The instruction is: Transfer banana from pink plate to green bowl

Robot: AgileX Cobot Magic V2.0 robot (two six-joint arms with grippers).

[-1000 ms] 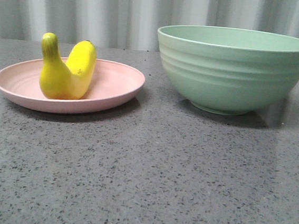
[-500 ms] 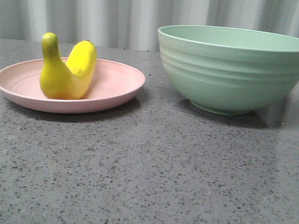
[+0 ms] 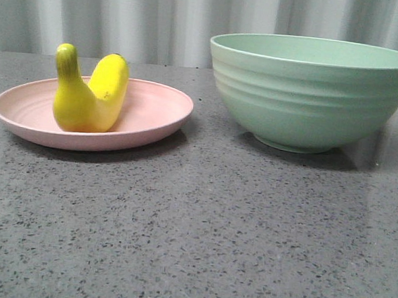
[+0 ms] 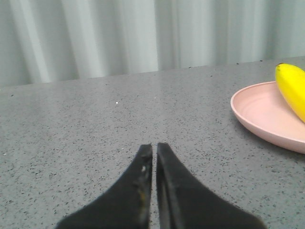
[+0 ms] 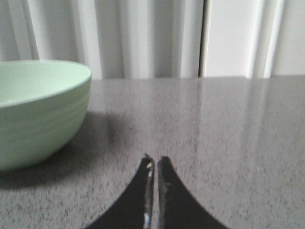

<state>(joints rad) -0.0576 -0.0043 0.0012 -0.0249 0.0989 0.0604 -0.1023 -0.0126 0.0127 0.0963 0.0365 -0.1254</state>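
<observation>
The yellow banana (image 3: 90, 95) lies curved on the pink plate (image 3: 156, 113) at the left of the front view, stem and tip raised. The green bowl (image 3: 310, 93) stands to the right of the plate, and its inside is hidden from here. Neither gripper shows in the front view. My left gripper (image 4: 154, 147) is shut and empty, low over the table, well left of the plate (image 4: 259, 114) and the banana (image 4: 291, 88). My right gripper (image 5: 155, 159) is shut and empty, to the right of the bowl (image 5: 40, 114).
The grey speckled table (image 3: 197, 240) runs to a pale pleated curtain (image 3: 162, 19) at the back. Plate and bowl stand a short gap apart.
</observation>
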